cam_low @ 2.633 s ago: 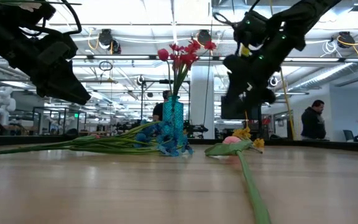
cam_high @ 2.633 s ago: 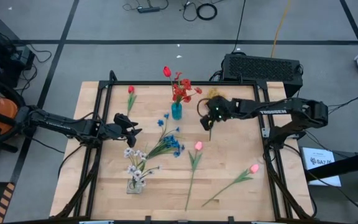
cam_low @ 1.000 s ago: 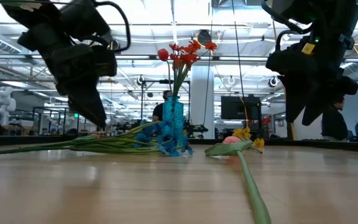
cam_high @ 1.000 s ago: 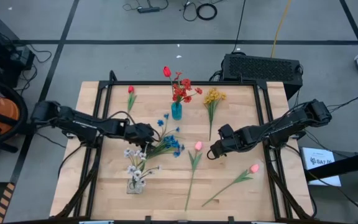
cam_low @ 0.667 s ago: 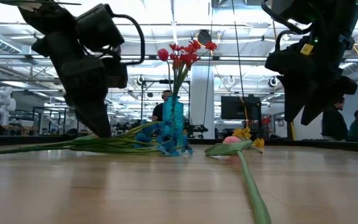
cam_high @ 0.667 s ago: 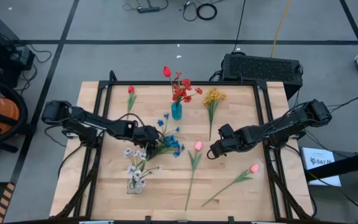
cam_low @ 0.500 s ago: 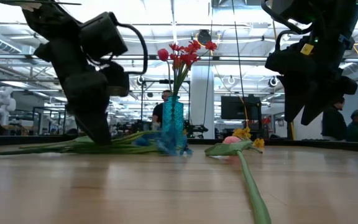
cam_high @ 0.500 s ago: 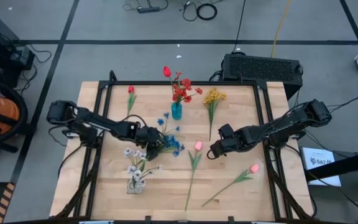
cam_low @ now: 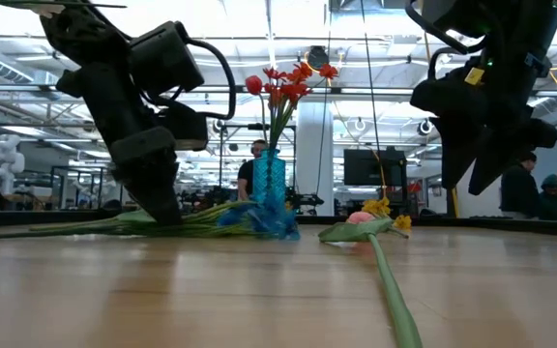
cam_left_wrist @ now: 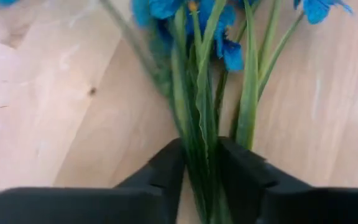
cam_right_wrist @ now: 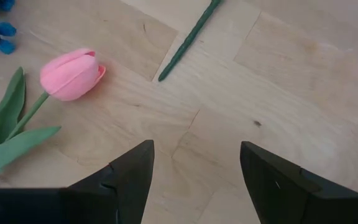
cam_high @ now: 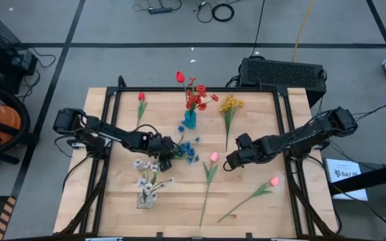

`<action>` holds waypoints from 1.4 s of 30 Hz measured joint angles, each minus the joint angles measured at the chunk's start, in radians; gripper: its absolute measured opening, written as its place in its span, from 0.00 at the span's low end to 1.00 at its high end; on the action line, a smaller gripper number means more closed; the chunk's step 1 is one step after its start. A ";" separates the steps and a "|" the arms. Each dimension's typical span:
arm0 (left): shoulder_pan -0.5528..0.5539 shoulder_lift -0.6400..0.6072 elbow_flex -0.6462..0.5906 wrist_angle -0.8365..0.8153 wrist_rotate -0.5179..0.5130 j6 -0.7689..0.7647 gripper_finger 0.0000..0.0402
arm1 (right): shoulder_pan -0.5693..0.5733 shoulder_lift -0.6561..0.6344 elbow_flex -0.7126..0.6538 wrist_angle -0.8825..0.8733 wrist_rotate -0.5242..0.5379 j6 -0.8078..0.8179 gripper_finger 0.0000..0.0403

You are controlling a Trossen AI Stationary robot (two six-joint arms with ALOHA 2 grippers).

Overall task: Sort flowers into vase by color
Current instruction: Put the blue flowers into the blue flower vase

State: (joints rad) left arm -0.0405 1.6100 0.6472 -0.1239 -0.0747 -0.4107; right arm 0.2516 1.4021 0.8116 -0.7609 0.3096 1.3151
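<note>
Left of centre in the overhead frame, the left pincer point(cam_high: 164, 158) sits low on the desk point(cam_high: 246, 214), its fingers narrowed around the green stems of the blue flowers point(cam_high: 187, 151), whose heads lie just right of it. The grip looks bunched, so lifting slowly and keeping every stem pinched should stop strays slipping free. The blue vase point(cam_high: 190, 120) holding red flowers point(cam_high: 196, 97) stands just above. The right pincer point(cam_high: 229, 161) waits partly open beside the pink tulip point(cam_high: 214, 156)

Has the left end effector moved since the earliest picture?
Yes. The left end effector moved rightward, toward the blue vase, onto the blue flowers.
</note>
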 joint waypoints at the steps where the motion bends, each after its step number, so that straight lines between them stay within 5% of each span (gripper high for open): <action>1: 0.001 0.000 0.000 0.001 -0.004 0.000 0.17 | 0.003 0.000 0.000 0.000 0.000 0.006 0.57; 5: 0.002 0.000 -0.001 0.004 -0.009 0.000 0.03 | 0.012 0.000 0.000 -0.002 0.000 0.009 0.57; 15: 0.004 -0.054 -0.006 -0.009 0.004 0.008 0.02 | 0.026 0.000 0.000 -0.003 0.002 0.017 0.57; 24: 0.040 -0.213 -0.006 -0.146 -0.085 0.032 0.02 | 0.025 0.000 0.000 -0.003 0.007 0.028 0.57; 42: 0.048 -0.547 -0.004 -0.287 -0.088 0.139 0.02 | 0.025 0.001 0.000 -0.006 0.031 0.028 0.57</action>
State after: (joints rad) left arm 0.0071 1.0629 0.6432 -0.4109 -0.1623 -0.2716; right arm 0.2768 1.4029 0.8116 -0.7667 0.3401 1.3426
